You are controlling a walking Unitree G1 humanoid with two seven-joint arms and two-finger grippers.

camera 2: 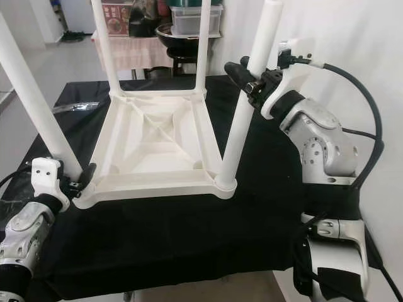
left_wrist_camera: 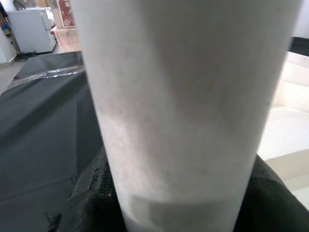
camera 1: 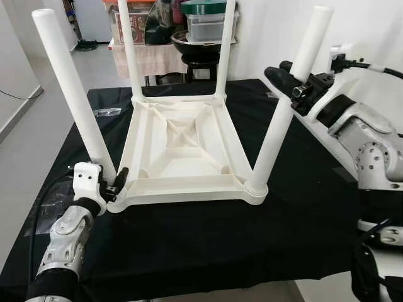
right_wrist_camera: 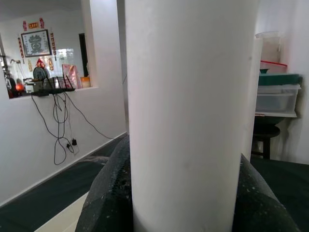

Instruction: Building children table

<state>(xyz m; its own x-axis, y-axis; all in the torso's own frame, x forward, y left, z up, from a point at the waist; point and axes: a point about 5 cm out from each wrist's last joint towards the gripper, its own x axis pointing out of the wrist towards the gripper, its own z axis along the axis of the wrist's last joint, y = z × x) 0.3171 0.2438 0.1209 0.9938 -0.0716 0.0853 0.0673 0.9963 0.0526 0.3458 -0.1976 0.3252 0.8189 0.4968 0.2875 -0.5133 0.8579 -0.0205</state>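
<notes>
Upside down on a black cloth-covered table [camera 1: 208, 245]: white plastic children's table [camera 1: 182, 148], four round white legs pointing up. Near-left leg [camera 1: 72, 88] clamped low down, just above its socket, between the fingers of the left gripper [camera 1: 116, 184]. Near-right leg [camera 1: 289, 104] gripped high up, well above its socket, by the right gripper [camera 1: 291, 80]. Behind, far side: stacked clear plastic storage boxes [camera 1: 208, 22].
</notes>
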